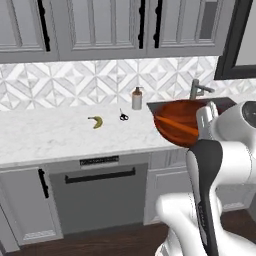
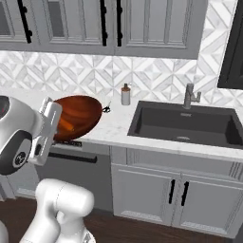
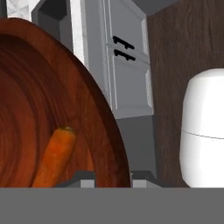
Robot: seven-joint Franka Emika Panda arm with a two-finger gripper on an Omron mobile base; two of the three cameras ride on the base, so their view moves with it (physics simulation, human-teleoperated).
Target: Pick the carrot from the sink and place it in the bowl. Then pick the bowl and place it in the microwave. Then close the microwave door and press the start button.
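Pincer: the gripper [image 3: 113,178] is closed on the rim of the bowl [image 3: 39,109]; in the hand view a finger tip is seen on each side of the rim.
Bowl: held up off the counter [image 1: 45,135] and tilted, its hollow turned toward the left base view; seen in front of the counter's front edge, beside the sink [image 2: 185,126].
Carrot: the carrot [image 3: 54,157] is lying inside the bowl, against the lower part of its inner wall.
Sink: set into the counter, with the faucet [image 2: 190,97] at its back.
Counter items: a banana [image 1: 97,121], scissors [image 1: 123,116] and a soap bottle [image 1: 137,98] are spread along the counter, well apart from the bowl.
Microwave door: not in view.
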